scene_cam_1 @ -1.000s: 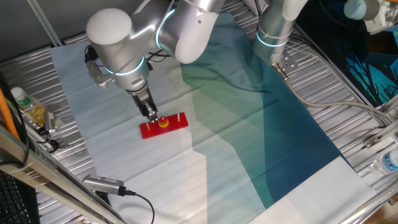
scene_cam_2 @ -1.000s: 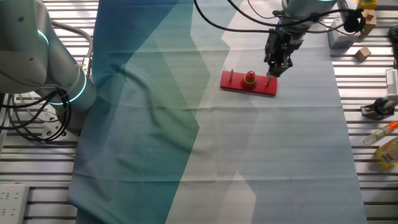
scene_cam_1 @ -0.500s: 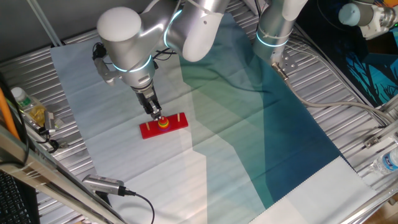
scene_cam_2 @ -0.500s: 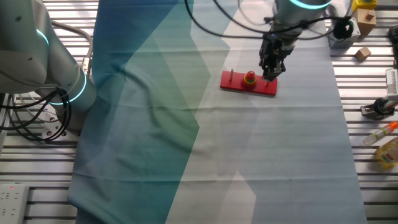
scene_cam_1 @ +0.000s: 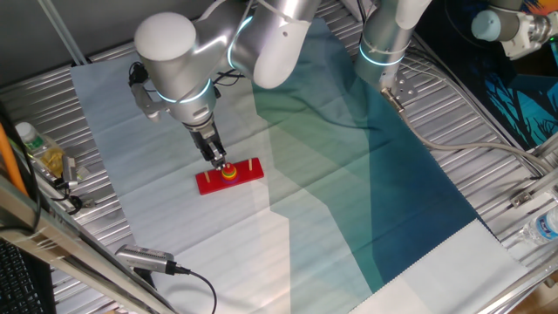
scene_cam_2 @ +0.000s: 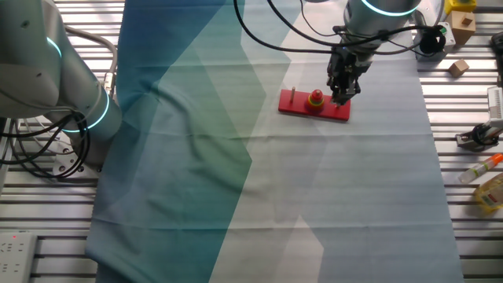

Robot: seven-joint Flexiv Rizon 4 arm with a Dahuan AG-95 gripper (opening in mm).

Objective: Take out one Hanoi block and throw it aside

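Observation:
The Hanoi block (scene_cam_2: 316, 93) is a tiny red ring on top of a yellow disc (scene_cam_2: 316, 101), on the middle peg of a flat red base (scene_cam_2: 300, 105). In the one fixed view the block (scene_cam_1: 228, 168) and the base (scene_cam_1: 246, 174) lie on the pale cloth. My gripper (scene_cam_2: 340, 95) points down just beside the stack, over the base's end and hiding the peg there. In the one fixed view the gripper (scene_cam_1: 218, 160) sits up and to the left of the stack, close to it. It holds nothing. Its fingers are too small to tell how far apart they stand.
A second arm (scene_cam_1: 384, 42) stands at the back, also in the other fixed view (scene_cam_2: 67, 75). A bottle (scene_cam_1: 27, 137) and a cabled device (scene_cam_1: 146, 258) lie at the left. Wooden blocks (scene_cam_2: 459, 67), a tool (scene_cam_2: 476, 137) and bottles (scene_cam_2: 490, 189) lie beside the cloth.
The gripper has moved from beside the base's end closer to the stack and a little lower. The block, disc and base have not moved.

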